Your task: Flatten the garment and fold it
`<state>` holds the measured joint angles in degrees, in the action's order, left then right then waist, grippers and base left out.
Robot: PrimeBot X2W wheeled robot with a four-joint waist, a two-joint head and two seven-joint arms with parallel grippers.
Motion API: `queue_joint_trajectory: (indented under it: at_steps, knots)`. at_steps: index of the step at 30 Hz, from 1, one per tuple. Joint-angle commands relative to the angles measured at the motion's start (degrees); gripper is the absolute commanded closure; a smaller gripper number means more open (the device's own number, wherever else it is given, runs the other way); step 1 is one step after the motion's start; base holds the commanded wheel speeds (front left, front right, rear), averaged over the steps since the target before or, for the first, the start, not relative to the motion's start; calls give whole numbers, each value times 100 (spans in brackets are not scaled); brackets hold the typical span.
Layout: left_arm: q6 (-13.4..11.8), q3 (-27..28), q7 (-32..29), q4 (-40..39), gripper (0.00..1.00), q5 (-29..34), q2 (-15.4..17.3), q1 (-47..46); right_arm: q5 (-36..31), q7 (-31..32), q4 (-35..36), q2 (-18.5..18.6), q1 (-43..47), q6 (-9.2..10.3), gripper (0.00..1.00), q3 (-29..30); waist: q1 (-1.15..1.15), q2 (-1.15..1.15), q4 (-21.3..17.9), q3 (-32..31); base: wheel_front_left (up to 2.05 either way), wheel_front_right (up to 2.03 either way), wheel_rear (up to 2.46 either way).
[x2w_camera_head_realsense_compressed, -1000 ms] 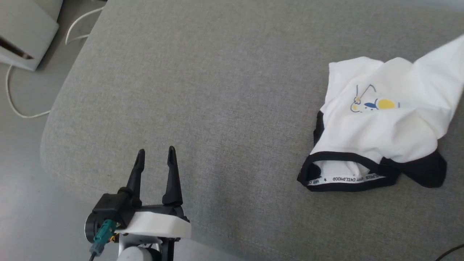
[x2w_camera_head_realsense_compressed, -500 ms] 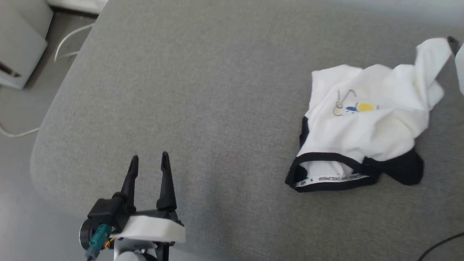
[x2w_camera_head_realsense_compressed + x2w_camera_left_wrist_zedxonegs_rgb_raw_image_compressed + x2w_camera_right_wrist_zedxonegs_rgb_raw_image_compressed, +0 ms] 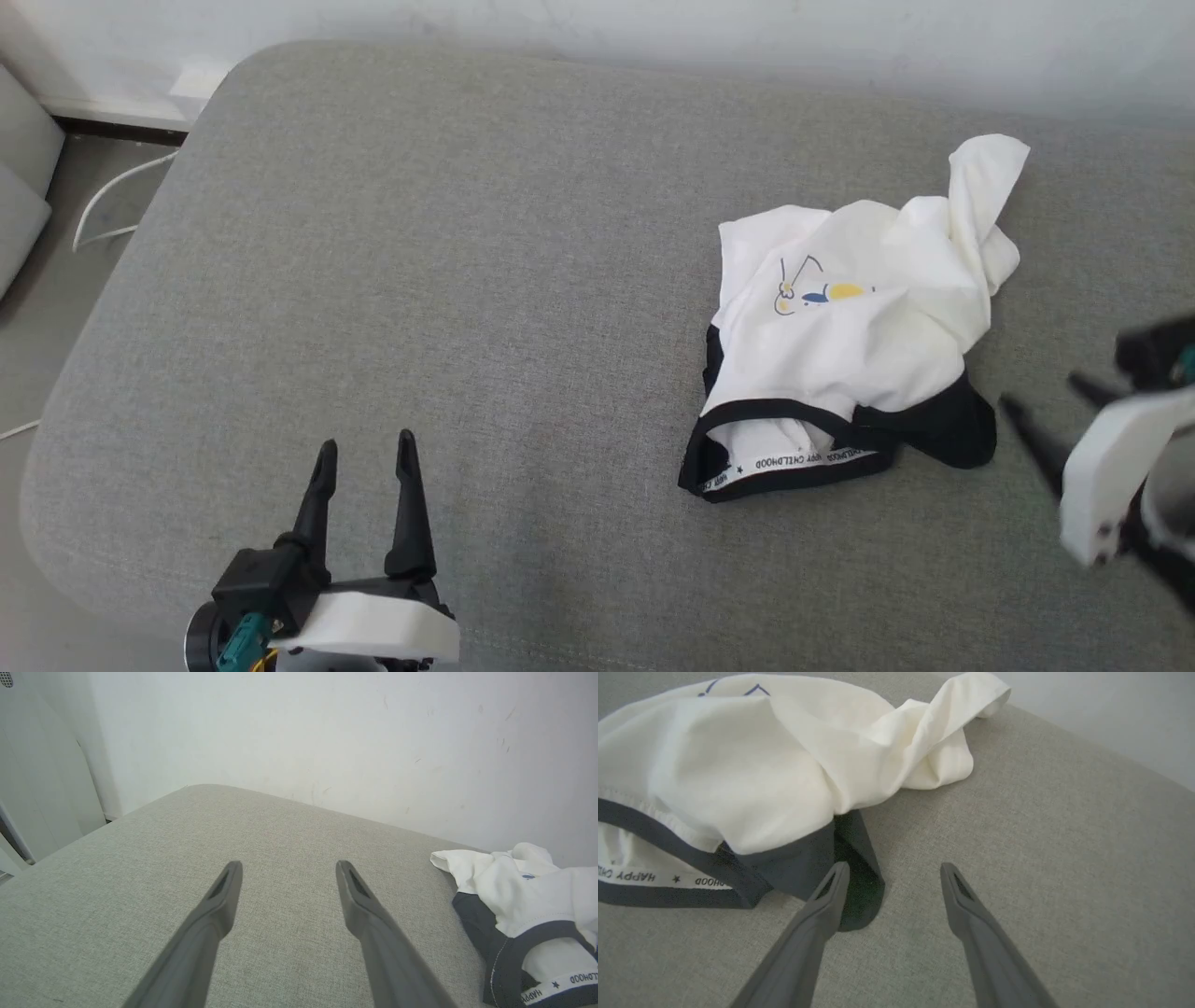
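Observation:
The garment (image 3: 859, 327), a white T-shirt with black sleeves and a small yellow and blue chest print, lies crumpled on the right half of the grey cushion (image 3: 448, 280). Its black-edged collar faces the front and a twisted white corner sticks up at the back. My right gripper (image 3: 1046, 406) hovers open just right of the garment's black sleeve (image 3: 852, 877), holding nothing. Near the front left edge, my left gripper (image 3: 364, 453) stands open and empty, far from the garment (image 3: 528, 914).
A white wall (image 3: 653, 28) runs along the cushion's far side. Left of the cushion are bare floor, a white cable (image 3: 107, 201) and a grey unit (image 3: 23, 187). The cushion's left and middle stretch is bare fabric.
My right gripper has let go of the garment's white corner, which dropped onto the heap, and the gripper has come down to the lower right. The camera has tilted, shifting the whole picture.

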<state>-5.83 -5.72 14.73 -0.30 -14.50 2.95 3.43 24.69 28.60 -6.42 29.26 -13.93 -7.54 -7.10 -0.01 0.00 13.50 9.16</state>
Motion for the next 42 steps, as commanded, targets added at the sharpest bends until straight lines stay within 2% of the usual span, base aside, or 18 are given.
queue_joint_trajectory:
  at_steps: [1,5,10,21,22,23,24,28,33,37,42]
  knots:
    - [38,20,27,-6,0,49,-7,27,-38,-100,97,-101,199,5,0,33,1,0,-5,4,0,0,0]
    - [74,-22,27,6,0,50,-7,-5,-291,-386,189,-133,556,5,0,-90,1,0,45,70,0,0,0]
    - [104,-73,27,40,0,34,-7,-87,-483,-549,7,-20,428,5,0,-341,1,0,217,181,0,0,0]
    - [59,-144,27,97,0,-107,-7,-216,-467,-250,-1002,416,-248,5,0,-1028,1,0,601,398,0,0,0]
    - [52,-155,27,99,0,-120,-7,-230,-479,-210,-1099,446,-278,5,50,-1080,1,0,622,412,0,0,0]
    - [42,-163,27,99,0,-135,-7,-241,-470,-189,-1197,451,-301,5,64,-1099,1,0,635,421,0,0,0]
    - [32,-167,27,97,0,-147,-7,-247,-451,-175,-1289,441,-317,5,100,-1102,1,0,643,427,0,0,0]
    - [-12,-136,27,91,0,-177,-7,-226,-416,-237,-1418,416,-391,5,100,-1194,1,0,571,403,0,0,0]
    - [-24,-25,27,88,0,-160,-7,-158,-334,-416,-1043,438,-666,5,100,-1158,1,0,279,217,0,0,0]
    - [-25,73,27,56,0,-114,-7,-99,-435,-397,-538,617,-899,5,100,-818,1,0,17,0,0,0,0]
    - [-16,149,27,47,0,-82,-7,23,-641,-82,137,911,-759,5,100,-35,1,0,-268,-237,0,0,0]
